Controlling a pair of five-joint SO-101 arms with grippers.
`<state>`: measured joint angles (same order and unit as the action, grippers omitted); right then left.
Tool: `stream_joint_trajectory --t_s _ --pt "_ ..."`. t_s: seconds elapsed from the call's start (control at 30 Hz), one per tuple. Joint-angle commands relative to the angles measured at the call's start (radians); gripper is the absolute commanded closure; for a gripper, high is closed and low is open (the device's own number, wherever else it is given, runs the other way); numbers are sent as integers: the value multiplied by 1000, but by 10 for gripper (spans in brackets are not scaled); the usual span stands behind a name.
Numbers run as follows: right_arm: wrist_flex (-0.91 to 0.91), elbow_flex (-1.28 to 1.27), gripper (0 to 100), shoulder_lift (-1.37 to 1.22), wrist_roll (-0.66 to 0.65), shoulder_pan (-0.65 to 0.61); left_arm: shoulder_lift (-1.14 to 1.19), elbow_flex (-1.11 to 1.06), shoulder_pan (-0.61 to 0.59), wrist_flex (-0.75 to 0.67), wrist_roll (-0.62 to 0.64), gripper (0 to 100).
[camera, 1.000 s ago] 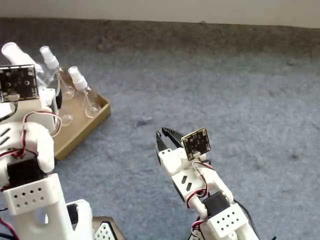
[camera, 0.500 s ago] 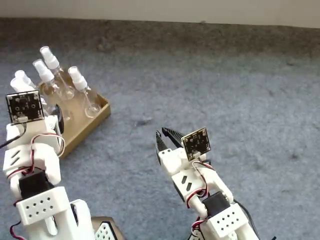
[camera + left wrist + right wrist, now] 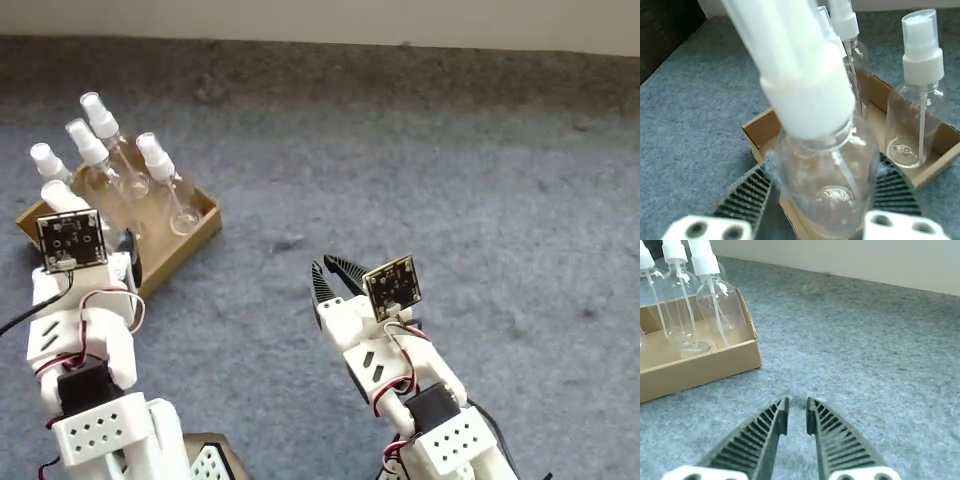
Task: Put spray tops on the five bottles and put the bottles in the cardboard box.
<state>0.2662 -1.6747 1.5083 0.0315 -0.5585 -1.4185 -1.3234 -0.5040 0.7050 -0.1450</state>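
Bottles of clear glass with white spray tops [image 3: 158, 158], high view: where are they? (Student)

Four stand upright in the shallow brown cardboard box [image 3: 190, 245] at the left of the grey carpeted bench [image 3: 450, 170]. A fifth bottle [image 3: 60, 196] shows its white top over the box's near end, just ahead of the left arm [image 3: 85, 330]. The right tool [image 3: 321, 262] lies well apart from the box, near mid-bench. (Instructor)

Left wrist view? (Student)

The left tool [image 3: 824, 167] is clenched on the fifth bottle [image 3: 822, 195]: one black ribbed finger [image 3: 747, 195] bears on each side of the glass body. The bottle tilts, its base by the box's near wall; whether it rests on the box floor cannot be told. Three other bottles stand behind it. (Instructor)

Right wrist view? (Student)

The right tool [image 3: 796, 407] is released: a narrow gap parts its fingertips above the bench. Three bottles stand in the box beyond it. (Instructor)
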Motion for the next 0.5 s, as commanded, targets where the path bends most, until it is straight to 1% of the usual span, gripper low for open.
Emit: stream_joint_trajectory --t_s 0.0,0.17,0.33,0.47 --pt "2 -131 940 5 -11 -10 -58 -45 15 -26 -9 873" --pt "2 -131 940 5 -11 -10 -127 -113 13 -38 -6 873" --pt "2 -131 940 5 -11 -10 -160 -203 13 -173 -8 873" --pt "2 -131 940 5 -11 -10 -160 -214 12 -183 -6 874"
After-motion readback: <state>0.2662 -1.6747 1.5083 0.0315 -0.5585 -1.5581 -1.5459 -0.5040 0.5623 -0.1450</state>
